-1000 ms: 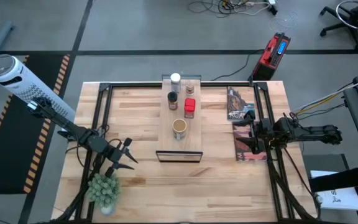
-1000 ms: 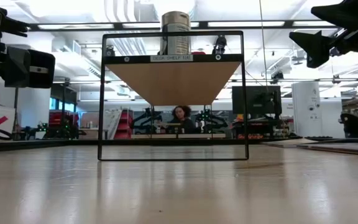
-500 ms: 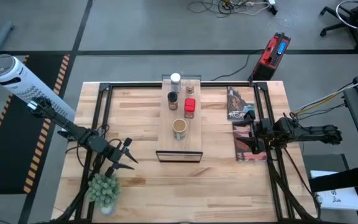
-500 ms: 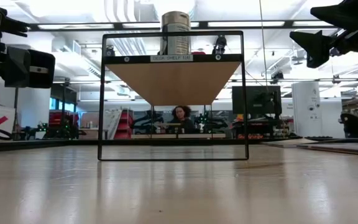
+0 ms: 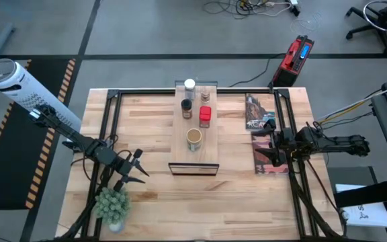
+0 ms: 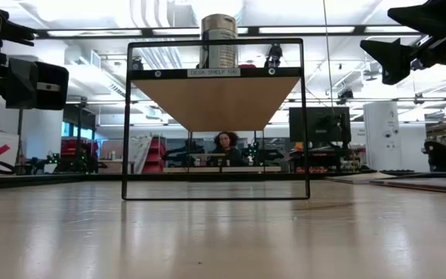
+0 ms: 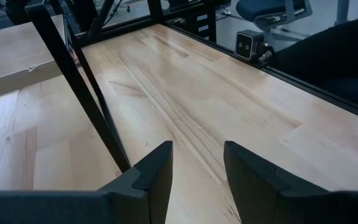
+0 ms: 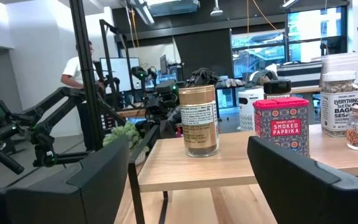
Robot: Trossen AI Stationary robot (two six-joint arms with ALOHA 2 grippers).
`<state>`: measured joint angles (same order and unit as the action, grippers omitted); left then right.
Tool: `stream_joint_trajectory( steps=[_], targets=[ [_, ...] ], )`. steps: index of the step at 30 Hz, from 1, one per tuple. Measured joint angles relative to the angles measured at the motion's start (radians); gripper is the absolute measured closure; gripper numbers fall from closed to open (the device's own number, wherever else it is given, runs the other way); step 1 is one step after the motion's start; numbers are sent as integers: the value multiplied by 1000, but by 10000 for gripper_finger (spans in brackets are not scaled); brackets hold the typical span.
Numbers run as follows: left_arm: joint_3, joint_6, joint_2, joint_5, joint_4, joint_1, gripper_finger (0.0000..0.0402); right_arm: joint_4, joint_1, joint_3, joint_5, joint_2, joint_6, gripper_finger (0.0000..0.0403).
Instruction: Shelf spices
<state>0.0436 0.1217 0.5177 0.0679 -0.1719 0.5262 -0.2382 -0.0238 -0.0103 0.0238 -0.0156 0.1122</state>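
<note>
From the high view, I saw the shelf [image 5: 194,138] standing mid-counter with all five spices on it: the white-capped jar and the small glass jar at the far end, the dark black-lidded jar [image 5: 187,107] and the red tin [image 5: 205,116] nearer, and the tan-topped jar [image 5: 193,138] nearest the front. My left pincer [image 5: 137,172] sat partly open by the potted plant [image 5: 112,205], empty. My right pincer [image 5: 264,143] hovered open over the printed game box [image 5: 264,134], holding nothing.

At counter height, I looked under the shelf board [image 6: 215,101], carried on its black frame [image 6: 215,120], with a metal-sided jar [image 6: 220,40] on top. A person [image 6: 224,143] sat far behind.

Through the left wrist camera, I saw bare counter [image 7: 216,99], the shelf's frame and a chair past the fingers [image 7: 151,177].

Through the right wrist camera, the pincer's fingers [image 8: 303,180] stood apart; beyond them stood the gold jar [image 8: 198,120], the smoked paprika tin [image 8: 281,124] and the bagel-seasoning jar [image 8: 339,102].
</note>
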Motion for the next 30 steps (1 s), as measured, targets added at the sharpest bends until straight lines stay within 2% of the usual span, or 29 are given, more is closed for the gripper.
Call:
stream_joint_trajectory(
  steps=[7,24,30],
  targets=[
    [0,0,0,0,0,0,269,0,0,0,0,0,0,96],
    [0,0,0,0,0,0,269,2,0,0,0,0,0,123],
    [0,0,0,0,-1,0,269,2,0,0,1,0,29,119]
  ],
)
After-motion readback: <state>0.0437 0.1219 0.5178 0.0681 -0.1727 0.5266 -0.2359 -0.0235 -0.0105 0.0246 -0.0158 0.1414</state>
